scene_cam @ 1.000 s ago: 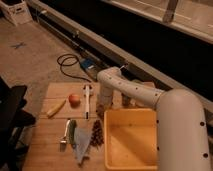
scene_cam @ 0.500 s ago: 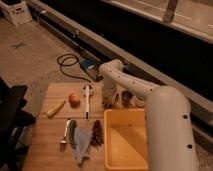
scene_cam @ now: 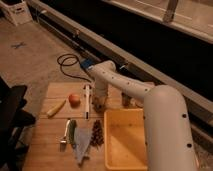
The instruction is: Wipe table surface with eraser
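Surface [scene_cam: 50,142] wiping looks barely begun, if at all

Surface carries a yellow tub [scene_cam: 125,137] at the right and, left of it, a white-handled tool [scene_cam: 87,100], a round fruit [scene_cam: 74,99] and a banana [scene_cam: 56,107], all apart; the arm reaches down to the far middle, the gripper [scene_cam: 99,104] low just beside the tool; eraser probably sits under it, hidden; whether the fingers hold it I cannot tell

White rounded arm [scene_cam: 150,107], gripper [scene_cam: 99,103] (over table), dark screws
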Robot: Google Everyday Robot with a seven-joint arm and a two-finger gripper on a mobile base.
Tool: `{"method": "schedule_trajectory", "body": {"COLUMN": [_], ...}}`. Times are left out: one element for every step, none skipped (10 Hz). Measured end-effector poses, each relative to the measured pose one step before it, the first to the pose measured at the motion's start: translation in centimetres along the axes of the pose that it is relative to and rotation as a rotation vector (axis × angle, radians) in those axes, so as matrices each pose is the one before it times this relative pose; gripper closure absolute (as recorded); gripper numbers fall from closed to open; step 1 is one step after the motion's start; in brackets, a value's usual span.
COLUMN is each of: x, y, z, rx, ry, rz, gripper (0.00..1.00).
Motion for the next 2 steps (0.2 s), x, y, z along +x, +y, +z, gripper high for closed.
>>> {"method": "schedule_trajectory", "body": {"x": [-1.121, -0.747], "y": [0.374, 0.240], "z": [0.063, 0.121], "rx": [-0.00696, -0.01069], "ry": [-0.01050, -0.01089], "rz": [-0.00961, -0.00558], "gripper": [1.00, 1.00]}}
